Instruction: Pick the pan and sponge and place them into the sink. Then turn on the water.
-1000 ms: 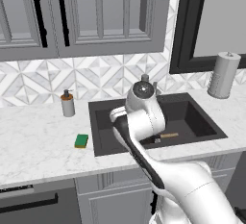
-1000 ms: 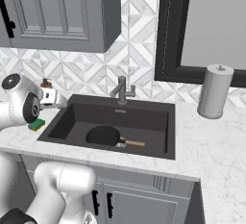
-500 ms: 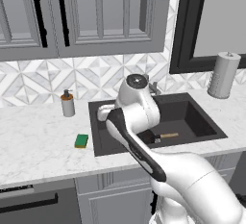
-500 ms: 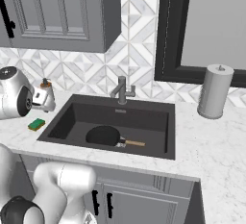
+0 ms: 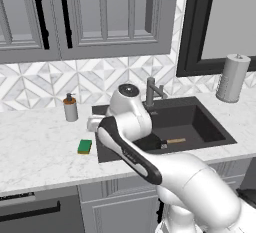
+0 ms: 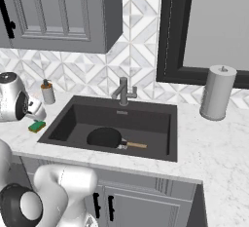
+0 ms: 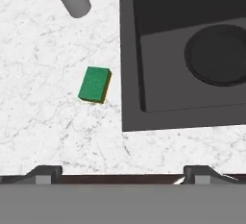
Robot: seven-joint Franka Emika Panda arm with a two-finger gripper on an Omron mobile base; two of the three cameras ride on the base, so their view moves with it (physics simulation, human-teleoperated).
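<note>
The pan (image 6: 104, 137) lies in the sink (image 6: 68, 119); the sponge (image 7: 94, 84) rests on the counter (image 7: 43, 112) beside it, apparently under the wide-open, empty gripper (image 7: 122, 171)

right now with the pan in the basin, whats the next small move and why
Probably move the open gripper over the sponge and lower onto it: the pan already lies in the sink, while the sponge sits on the counter beside it.

No legible text or labels anywhere
</note>
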